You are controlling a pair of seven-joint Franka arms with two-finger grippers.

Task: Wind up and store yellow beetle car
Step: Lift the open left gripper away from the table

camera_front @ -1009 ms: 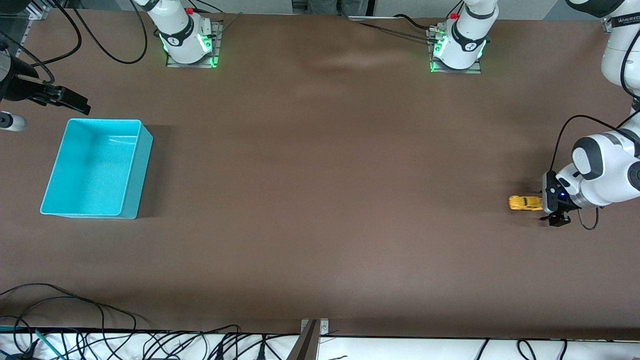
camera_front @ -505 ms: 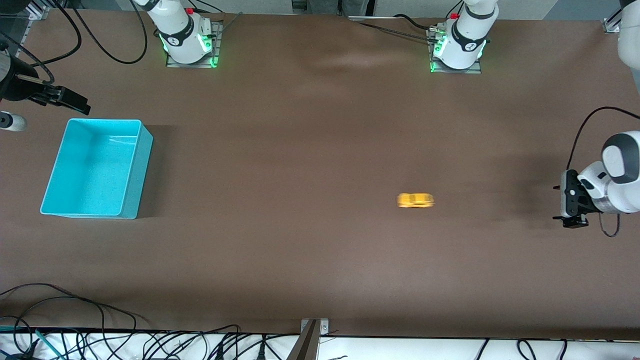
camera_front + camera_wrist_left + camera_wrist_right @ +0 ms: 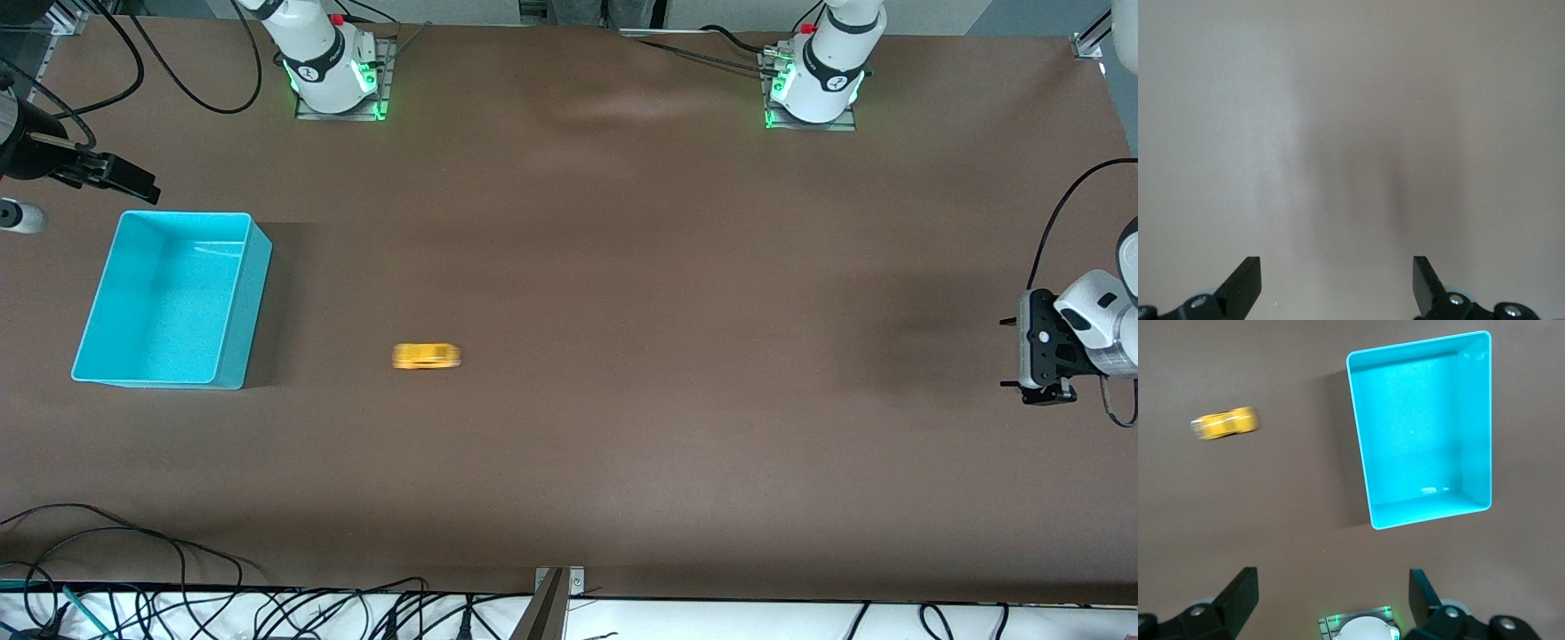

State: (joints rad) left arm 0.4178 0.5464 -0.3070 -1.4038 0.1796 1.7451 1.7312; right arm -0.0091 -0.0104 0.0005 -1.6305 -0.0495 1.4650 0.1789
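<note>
The yellow beetle car (image 3: 427,356) is on the brown table, blurred with motion, a short way from the turquoise bin (image 3: 233,302) toward the left arm's end. The right wrist view also shows the car (image 3: 1225,424) beside the bin (image 3: 1361,453). My left gripper (image 3: 1009,353) hangs open at the left arm's end of the table, far from the car. In its own view the left gripper (image 3: 1336,259) has only bare table between its fingers. My right gripper (image 3: 1331,572) is open and empty, high over the table near its own base (image 3: 1361,628).
The bin is empty. My right gripper on its arm (image 3: 98,171) juts in at the table edge beside the bin, farther from the front camera. Cables (image 3: 133,551) lie along the near edge. Both arm bases (image 3: 331,71) stand at the table's back edge.
The car has left the left gripper and rolled across the table toward the bin. The left gripper has drawn back toward its end of the table. The right gripper has not moved.
</note>
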